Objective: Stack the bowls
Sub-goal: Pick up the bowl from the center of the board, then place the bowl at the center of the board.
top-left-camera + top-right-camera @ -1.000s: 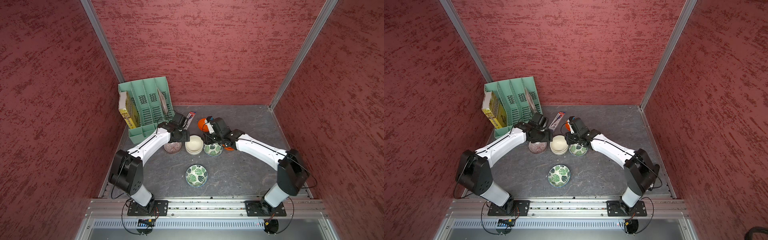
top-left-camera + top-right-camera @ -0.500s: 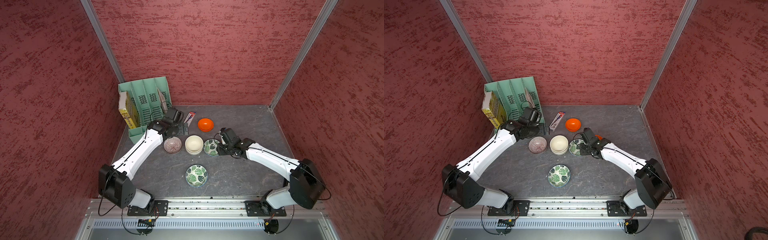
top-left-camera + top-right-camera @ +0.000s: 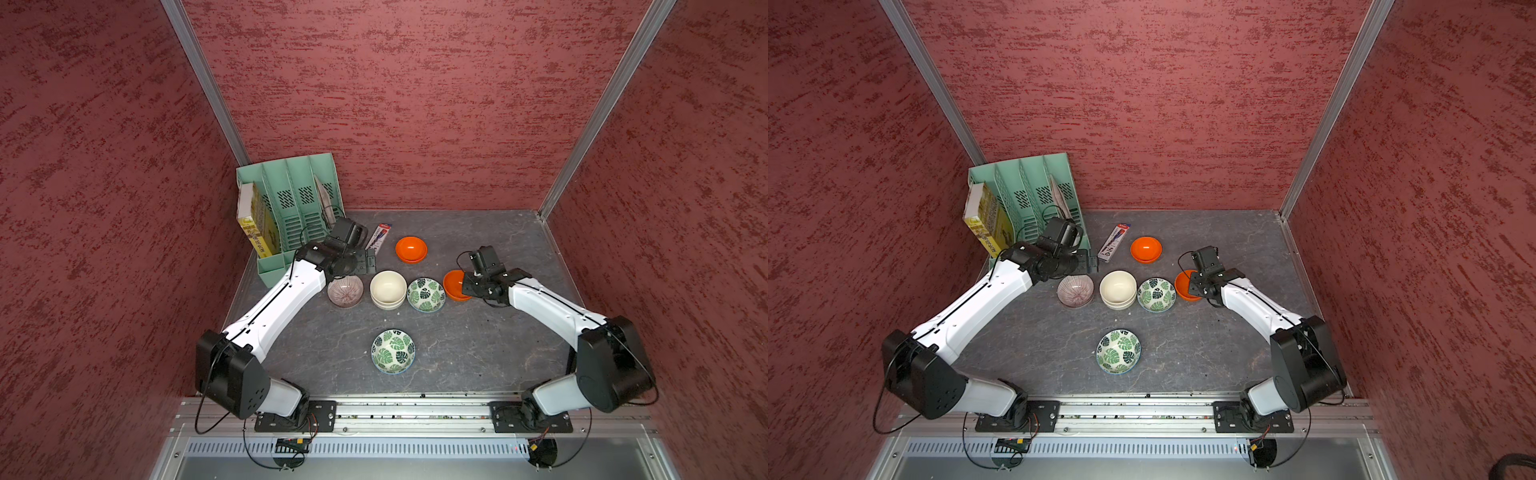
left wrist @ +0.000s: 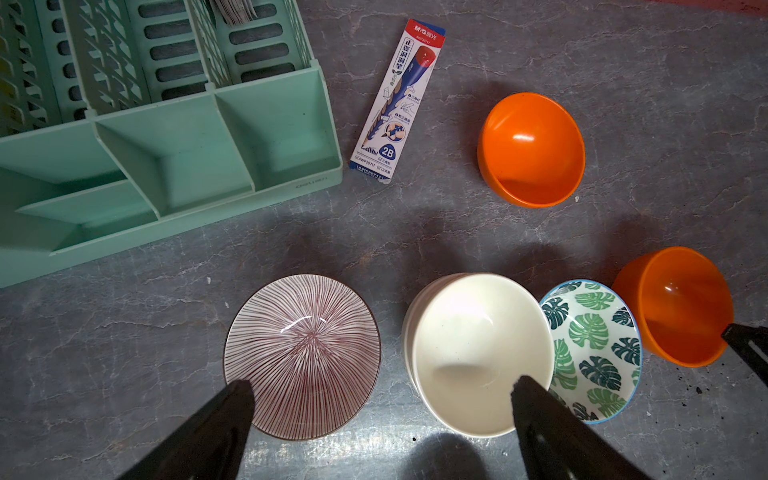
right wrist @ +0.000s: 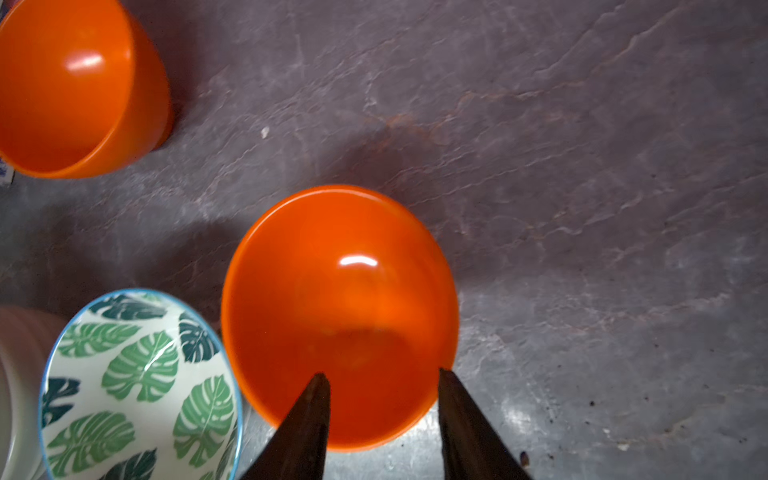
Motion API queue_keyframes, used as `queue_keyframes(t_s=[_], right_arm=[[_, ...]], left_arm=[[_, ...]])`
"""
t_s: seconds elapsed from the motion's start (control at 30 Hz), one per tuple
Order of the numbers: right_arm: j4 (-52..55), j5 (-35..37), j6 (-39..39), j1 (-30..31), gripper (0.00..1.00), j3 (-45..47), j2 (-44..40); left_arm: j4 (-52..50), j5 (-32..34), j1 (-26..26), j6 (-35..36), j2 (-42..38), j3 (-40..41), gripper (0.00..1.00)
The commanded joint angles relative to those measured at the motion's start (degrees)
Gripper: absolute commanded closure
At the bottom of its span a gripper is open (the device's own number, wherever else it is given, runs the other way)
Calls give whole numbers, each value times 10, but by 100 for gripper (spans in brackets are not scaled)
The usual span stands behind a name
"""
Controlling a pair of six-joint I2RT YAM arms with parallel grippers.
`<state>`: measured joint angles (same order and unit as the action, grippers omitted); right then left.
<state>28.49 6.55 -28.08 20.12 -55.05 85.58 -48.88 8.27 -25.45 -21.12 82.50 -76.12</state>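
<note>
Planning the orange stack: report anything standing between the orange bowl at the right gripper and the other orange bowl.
Nothing visible does. Only bare grey table lies between the near glossy orange bowl, at the right gripper, and the far glossy orange bowl; the adjoining white leaf-patterned bowl stands aside.

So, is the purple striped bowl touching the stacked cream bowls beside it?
Apart. The left wrist view shows a strip of bare table between the purple striped bowl and the stacked cream bowls.
</note>
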Motion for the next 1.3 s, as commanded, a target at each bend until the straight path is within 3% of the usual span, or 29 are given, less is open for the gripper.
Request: queue_keyframes(t_s=[0.0,0.2,0.63,1.27], right_arm=[[-19,5,-2,-19,55,-10,24],[-29,-12,5,-47,55,-24,64],[-42,-22,10,-83,90,-10,57],[-4,-54,20,-108,93,69,-47]], left_arm=[[3,10,-2,4,-10,2,0],[1,15,-2,6,-13,5,0],[5,17,7,10,-20,19,0],[23,0,14,13,-7,19,0]])
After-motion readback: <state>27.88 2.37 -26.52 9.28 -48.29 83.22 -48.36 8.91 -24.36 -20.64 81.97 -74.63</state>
